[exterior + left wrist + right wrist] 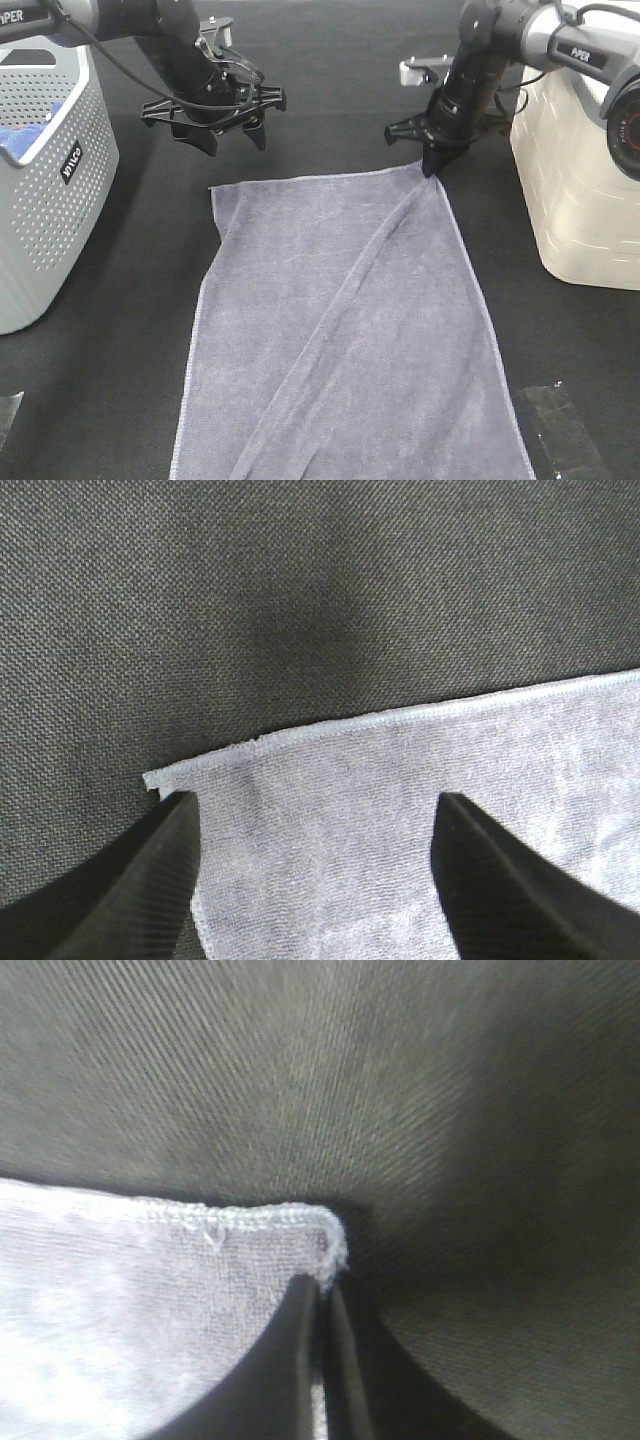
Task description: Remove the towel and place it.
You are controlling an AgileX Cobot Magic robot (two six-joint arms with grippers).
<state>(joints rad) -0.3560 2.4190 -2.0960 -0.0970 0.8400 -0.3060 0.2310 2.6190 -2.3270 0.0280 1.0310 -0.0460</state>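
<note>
The slate-grey towel (340, 330) lies spread flat on the black table, with a diagonal crease running from its far right corner toward the near edge. My right gripper (432, 168) is shut on that far right corner; in the right wrist view the towel (120, 1300) has its hemmed corner pinched between the closed fingers (295, 1360). My left gripper (230, 143) is open and hovers just above and behind the far left corner. In the left wrist view the towel (400, 810) corner lies beyond the spread fingers (150, 880), untouched.
A grey perforated basket (45, 180) holding a bright blue cloth (25, 135) stands at the left. A cream plastic container (580, 190) stands at the right. A clear plastic piece (565, 430) lies near the front right.
</note>
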